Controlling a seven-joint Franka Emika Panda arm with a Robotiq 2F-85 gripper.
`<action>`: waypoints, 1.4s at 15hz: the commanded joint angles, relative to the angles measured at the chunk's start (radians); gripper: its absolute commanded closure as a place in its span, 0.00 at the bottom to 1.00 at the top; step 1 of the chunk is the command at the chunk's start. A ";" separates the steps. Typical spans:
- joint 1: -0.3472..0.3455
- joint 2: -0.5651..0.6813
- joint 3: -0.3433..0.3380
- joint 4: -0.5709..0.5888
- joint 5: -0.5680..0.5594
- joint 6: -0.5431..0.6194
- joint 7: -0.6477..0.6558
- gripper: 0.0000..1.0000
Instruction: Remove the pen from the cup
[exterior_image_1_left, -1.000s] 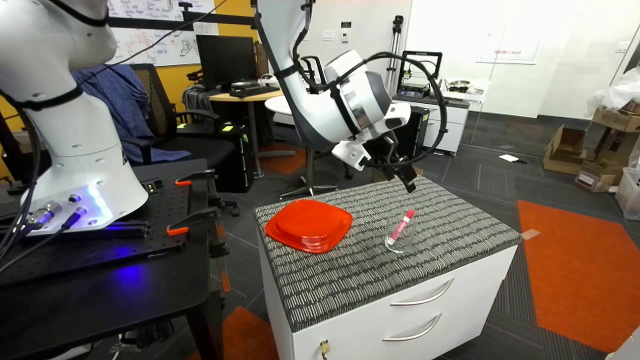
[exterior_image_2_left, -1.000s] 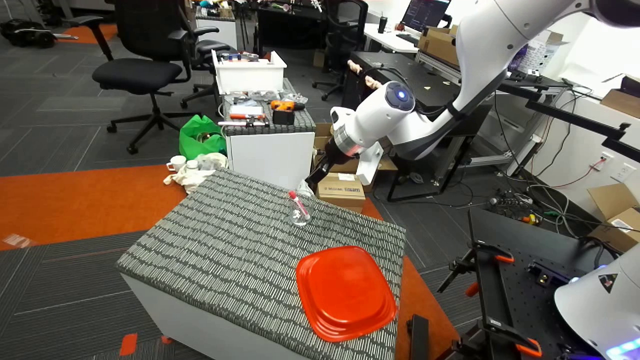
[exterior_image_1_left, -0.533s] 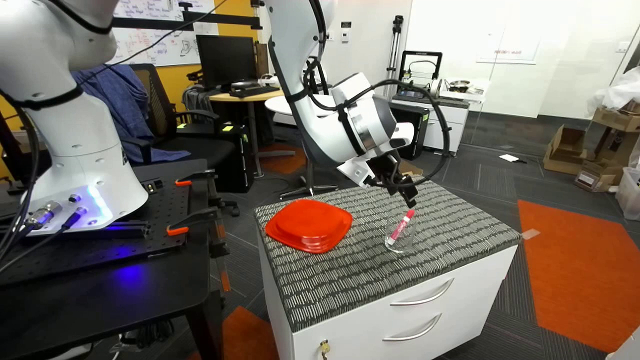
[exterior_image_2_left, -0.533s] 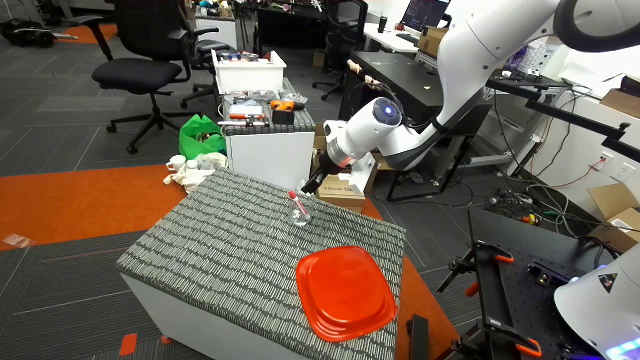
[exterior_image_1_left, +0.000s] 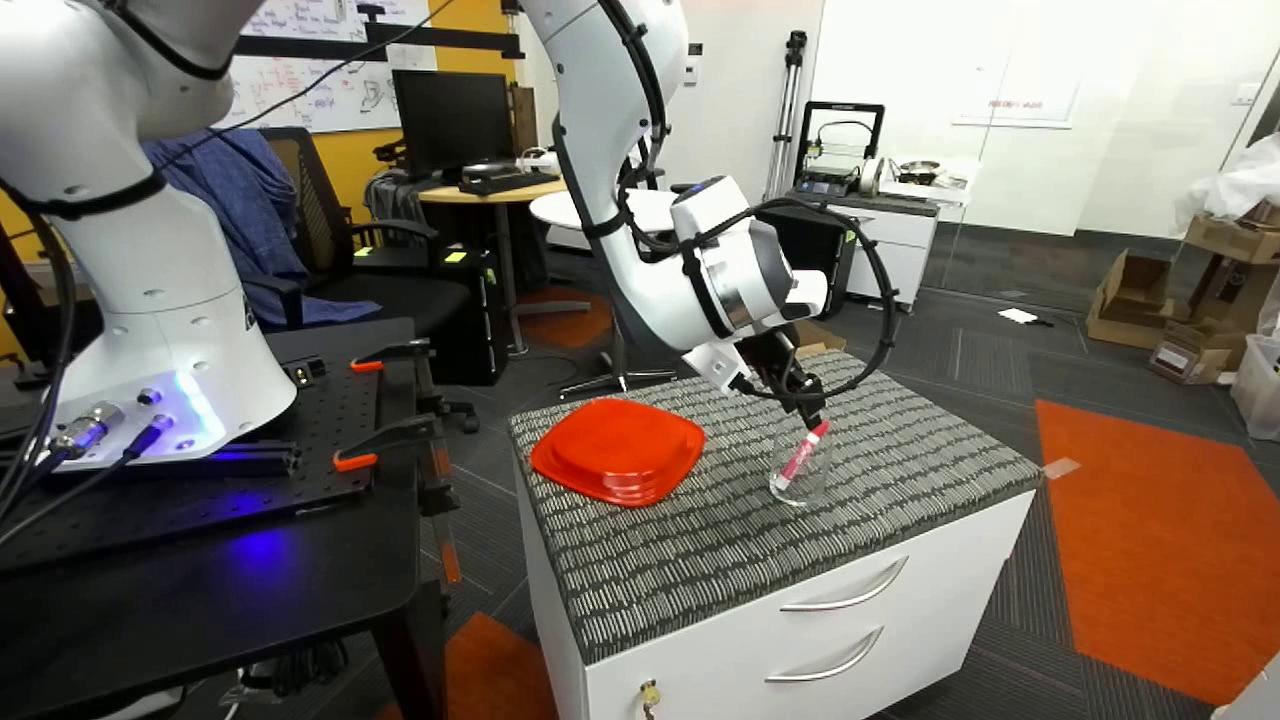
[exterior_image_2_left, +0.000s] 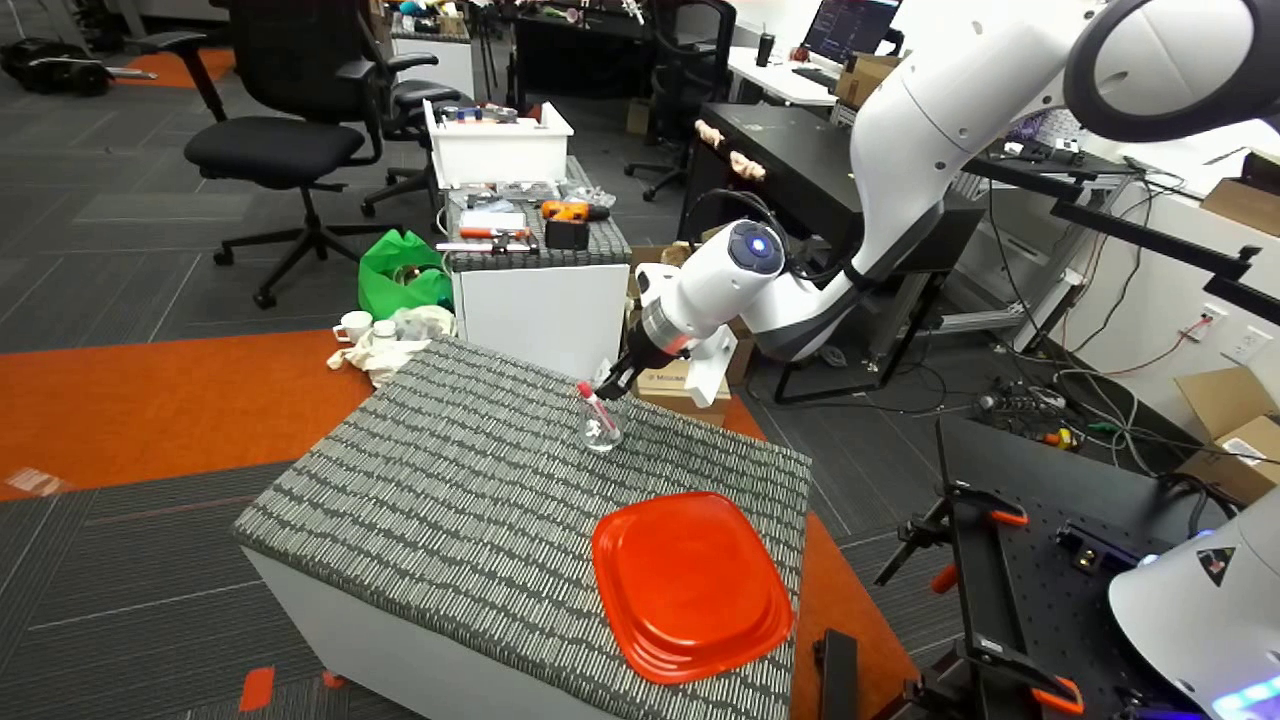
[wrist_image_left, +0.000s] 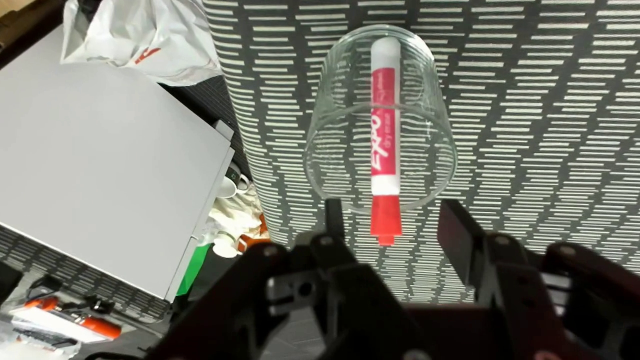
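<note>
In the wrist view the pen (wrist_image_left: 385, 125) leaned inside the clear cup (wrist_image_left: 345, 125), white end at the base, red cap (wrist_image_left: 386, 212) sticking out over the top. The slant likely came from a thin pen in a wide cup; it left the cap as the one part free to take hold of. The gripper (wrist_image_left: 392, 222) had its jaws part open, one to either side of the cap with a gap at each, and it held nothing. They were probably set so to close across the pen and miss the cup. Whether the tips reached low enough, this view did not tell.

In an exterior view the cup stood upright on the cabinet (exterior_image_1_left: 700, 560), the gripper slanting down right at the cap; touch could not be made out. That angle presumably brought the jaws across the pen.

In an exterior view the dish (exterior_image_2_left: 690, 585) lay apart from the cup, and the cap leaned away from it. Closing, then pulling along the slant, seemed called for; a sideways tug might tip the cup.
</note>
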 joint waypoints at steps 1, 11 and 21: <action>-0.022 0.032 0.026 0.033 0.031 0.027 -0.062 0.44; -0.095 0.092 0.116 0.041 0.181 -0.012 -0.284 0.43; -0.077 0.082 0.069 0.019 0.574 0.025 -0.618 0.43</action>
